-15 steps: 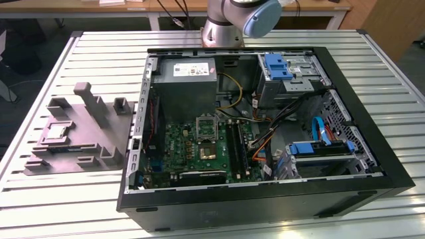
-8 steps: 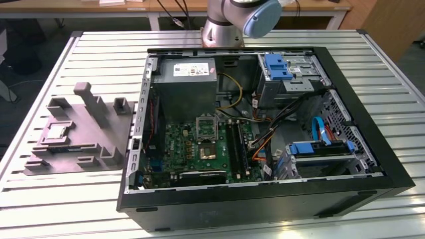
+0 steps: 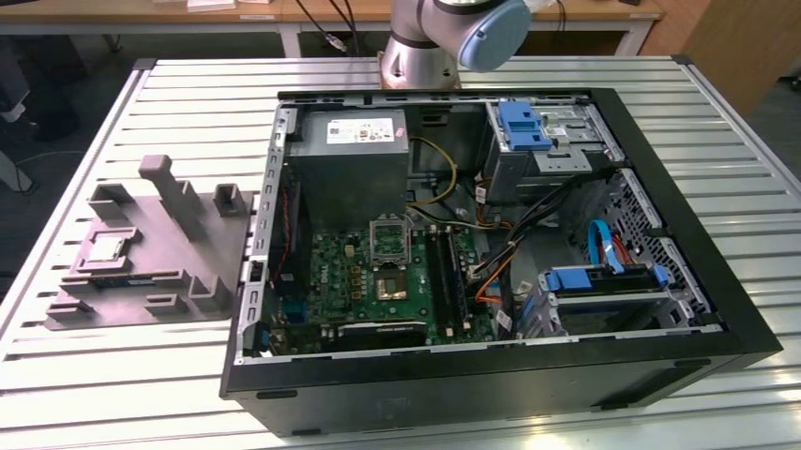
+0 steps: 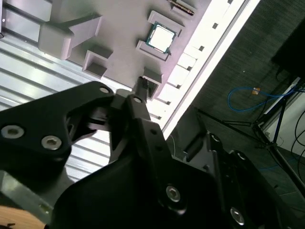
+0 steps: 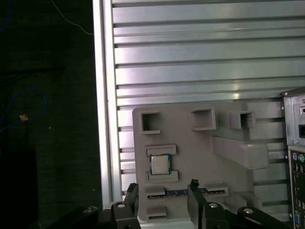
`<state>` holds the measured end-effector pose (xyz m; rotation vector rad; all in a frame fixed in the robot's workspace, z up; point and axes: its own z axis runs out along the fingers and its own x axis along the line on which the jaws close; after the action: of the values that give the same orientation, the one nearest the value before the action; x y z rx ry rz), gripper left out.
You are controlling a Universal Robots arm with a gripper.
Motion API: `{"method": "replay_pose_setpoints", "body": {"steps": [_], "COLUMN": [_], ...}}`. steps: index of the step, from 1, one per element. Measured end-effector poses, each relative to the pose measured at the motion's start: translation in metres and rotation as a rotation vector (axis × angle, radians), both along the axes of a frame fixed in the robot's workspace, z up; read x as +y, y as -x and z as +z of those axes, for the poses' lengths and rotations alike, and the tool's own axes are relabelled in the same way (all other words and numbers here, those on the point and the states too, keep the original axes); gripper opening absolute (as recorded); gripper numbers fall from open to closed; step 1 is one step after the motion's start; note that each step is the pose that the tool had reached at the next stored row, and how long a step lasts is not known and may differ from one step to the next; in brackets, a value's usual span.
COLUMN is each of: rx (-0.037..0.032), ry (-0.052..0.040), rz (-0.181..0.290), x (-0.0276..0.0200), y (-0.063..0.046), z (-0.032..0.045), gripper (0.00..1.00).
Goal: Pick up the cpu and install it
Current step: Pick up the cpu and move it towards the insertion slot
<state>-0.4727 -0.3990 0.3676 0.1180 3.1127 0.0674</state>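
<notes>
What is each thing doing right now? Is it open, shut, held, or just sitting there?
cpu: lying flat in its slot on the grey tray, not held.
hand: open and empty, over the grey tray near the cpu.
computer case: lying on its side, open, insides showing.

Silver-grey arm (image 3: 419, 42), blue joint cap (image 3: 494, 33); black tool (image 5: 163, 188), silver screws (image 4: 51, 141).
</notes>
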Motion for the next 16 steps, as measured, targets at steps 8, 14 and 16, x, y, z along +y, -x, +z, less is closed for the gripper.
{"method": "replay_pose_setpoints", "body": {"steps": [8,14,16], "rx": [-0.0001,0.0,-0.0001], "ry": [-0.0001,0.0,-0.0001], "rz": [0.0,0.0,0.0], "x": [0.0,0.0,0.0], "y": [0.0002,0.0004,0.0004], "z": [0.0,0.0,0.0], "gripper": [0.71,0.71,0.71]}}
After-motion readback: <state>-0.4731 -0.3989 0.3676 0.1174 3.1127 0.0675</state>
